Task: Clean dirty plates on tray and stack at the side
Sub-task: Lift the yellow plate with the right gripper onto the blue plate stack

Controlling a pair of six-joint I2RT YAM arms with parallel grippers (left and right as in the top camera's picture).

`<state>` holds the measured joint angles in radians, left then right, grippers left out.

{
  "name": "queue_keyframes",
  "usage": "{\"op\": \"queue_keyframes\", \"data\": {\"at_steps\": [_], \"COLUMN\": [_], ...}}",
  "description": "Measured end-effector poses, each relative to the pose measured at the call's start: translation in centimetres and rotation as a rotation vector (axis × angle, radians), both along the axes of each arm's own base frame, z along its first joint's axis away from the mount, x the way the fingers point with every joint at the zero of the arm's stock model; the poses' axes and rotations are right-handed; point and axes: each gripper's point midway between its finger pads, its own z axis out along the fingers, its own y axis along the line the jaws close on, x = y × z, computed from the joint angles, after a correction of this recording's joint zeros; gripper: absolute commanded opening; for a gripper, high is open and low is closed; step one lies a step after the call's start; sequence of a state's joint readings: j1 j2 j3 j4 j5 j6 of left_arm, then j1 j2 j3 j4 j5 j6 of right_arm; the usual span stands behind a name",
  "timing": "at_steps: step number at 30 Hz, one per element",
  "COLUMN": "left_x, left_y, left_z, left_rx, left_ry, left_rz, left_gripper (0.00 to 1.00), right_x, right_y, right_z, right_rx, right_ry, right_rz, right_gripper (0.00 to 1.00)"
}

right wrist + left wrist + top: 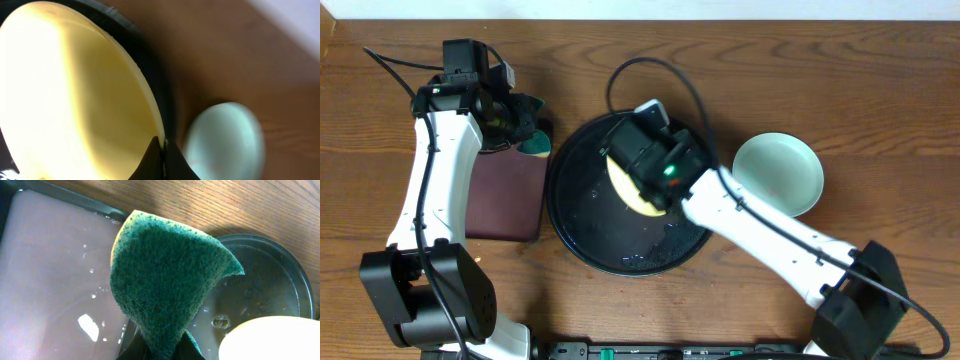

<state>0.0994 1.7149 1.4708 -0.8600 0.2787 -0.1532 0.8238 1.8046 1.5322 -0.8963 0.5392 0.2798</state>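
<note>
The right gripper pinches the rim of the yellow plate over the middle of the black tray. The plate looks tipped up. The left gripper clamps a green sponge above the far right corner of the wet brown tray, just left of the black tray. 1 aqua bowl sits on the table to the right. To scrub well, bring the sponge right onto the plate's face and stroke lightly toward the pinched rim. Keep that grip firm, since a wet rim held at 1 point could twist or slip.
</note>
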Motion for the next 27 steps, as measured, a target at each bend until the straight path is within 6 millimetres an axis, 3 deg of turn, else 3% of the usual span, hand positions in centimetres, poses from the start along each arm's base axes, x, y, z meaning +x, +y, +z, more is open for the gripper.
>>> {"op": "queue_keyframes", "data": {"at_steps": [7, 15, 18, 22, 27], "left_x": [0.0, 0.0, 0.0, 0.0, 0.0], "left_y": [0.0, 0.0, 0.0, 0.0, 0.0], "left_z": [0.0, 0.0, 0.0, 0.0, 0.0], "left_rx": [0.0, 0.0, 0.0, 0.0, 0.0], "left_ry": [0.001, 0.001, 0.001, 0.001, 0.001], "left_rz": [0.0, 0.0, 0.0, 0.0, 0.0], "left_gripper": [0.08, 0.08, 0.08, 0.08, 0.08], "right_x": [1.0, 1.8, 1.5, 0.7, -0.9], "right_y": [-2.2, -7.9, -11.8, -18.9, -25.7], "right_z": [-2.3, -2.0, 0.2, 3.7, 4.0], "right_rx": [0.273, 0.53, 0.594, 0.651, 0.657], "right_ry": [0.261, 0.447, 0.436, 0.354, 0.334], "right_rz": [-0.058, -0.206, -0.287, -0.432, -0.596], "right_gripper": [0.01, 0.01, 0.01, 0.01, 0.01]}}
